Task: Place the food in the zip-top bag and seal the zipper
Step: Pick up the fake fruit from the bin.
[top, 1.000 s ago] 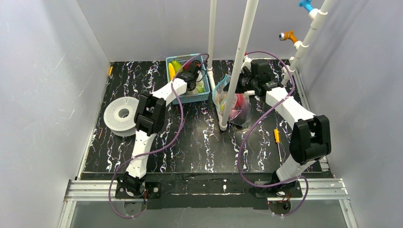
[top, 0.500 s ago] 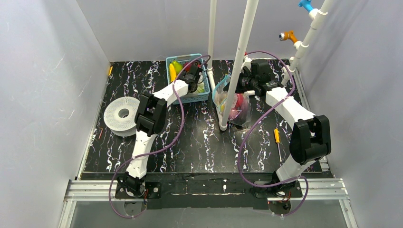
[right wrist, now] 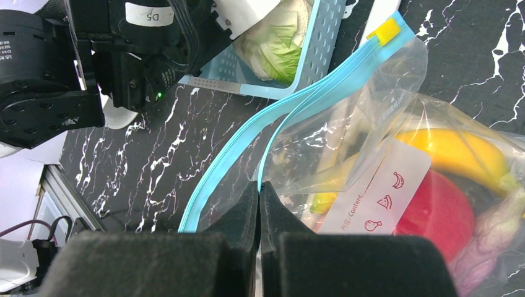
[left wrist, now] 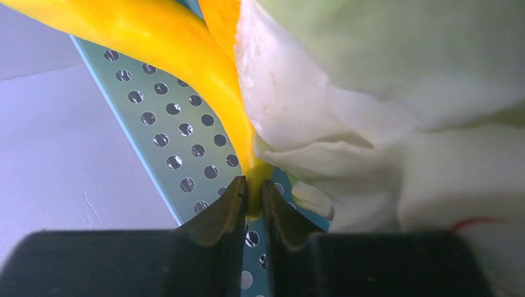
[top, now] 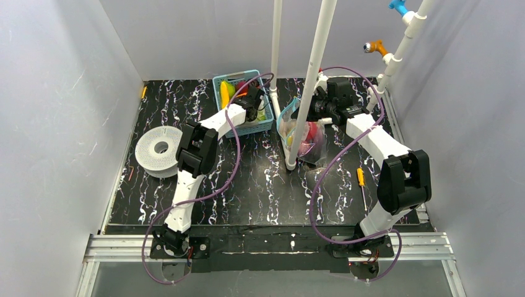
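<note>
Over at the basket [left wrist: 179, 142], the left gripper [left wrist: 254, 195] has its jaws nearly together, pinched on the stem tip of a yellow banana [left wrist: 186, 43] that's lying against the cabbage [left wrist: 384, 93]. So that one isn't out yet.

The zip-top bag [right wrist: 371, 124] sits on the bench [top: 266, 192] just right of the basket, and it's already partly loaded. A second banana [right wrist: 458, 151], the red apple [right wrist: 439, 213] and a purple piece [right wrist: 489, 247] show through the plastic.

The right gripper [right wrist: 260, 185] has its jaws clamped tight on the bag's edge right at the zipper [right wrist: 328, 75]. My guess is it's holding the mouth up for the next drop. The two teal strips split apart near the jaws, so the mouth is open, and the yellow slider [right wrist: 387, 30] is parked at the far end.

I'd call it roughly halfway: a few items in, at least one banana to move, then the whole seal to do. From the top view the basket's too small to say what other food is in there, maybe something red.
</note>
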Controlling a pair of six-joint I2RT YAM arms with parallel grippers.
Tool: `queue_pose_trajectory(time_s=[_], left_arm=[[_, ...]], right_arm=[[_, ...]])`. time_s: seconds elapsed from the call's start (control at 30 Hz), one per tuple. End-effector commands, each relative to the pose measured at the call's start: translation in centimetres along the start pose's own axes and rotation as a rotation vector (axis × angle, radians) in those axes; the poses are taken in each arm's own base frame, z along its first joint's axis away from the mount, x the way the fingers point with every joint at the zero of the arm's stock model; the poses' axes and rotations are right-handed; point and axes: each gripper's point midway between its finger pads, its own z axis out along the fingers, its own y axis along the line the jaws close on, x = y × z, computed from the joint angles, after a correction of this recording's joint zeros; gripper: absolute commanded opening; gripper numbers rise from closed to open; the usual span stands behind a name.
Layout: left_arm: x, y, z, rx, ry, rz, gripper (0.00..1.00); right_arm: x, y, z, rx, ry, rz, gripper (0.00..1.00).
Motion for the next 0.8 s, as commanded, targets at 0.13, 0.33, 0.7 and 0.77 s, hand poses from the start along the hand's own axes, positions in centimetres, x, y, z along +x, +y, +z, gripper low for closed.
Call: queue_pose_trajectory(time_s=[0.13, 0.33, 0.7, 0.77], left_arm=[[-1.2, 2.7, -3.3, 0.019, -0.054, -0.082, 0.0], [-2.2, 5.2, -8.1, 0.084, -0.162, -0.249, 0.0], [-1.3, 4.9, -19.8, 0.484, -0.397, -0.504, 0.0], [-1.5, 3.6, -22.8, 0.64, -0.465, -0.504, 0.0]], right_arm=[[-2.3, 0.9, -0.5, -0.026, -0.068, -0.031, 0.01], [-2.4, 0.8, -0.8, -0.016, -0.075, -0.034, 0.01], [-2.7, 0.5, -1.5, 0.028, -0.086, -0.056, 0.01], [-2.7, 0.7, -1.5, 0.021, -0.085, -0.054, 0.01]])
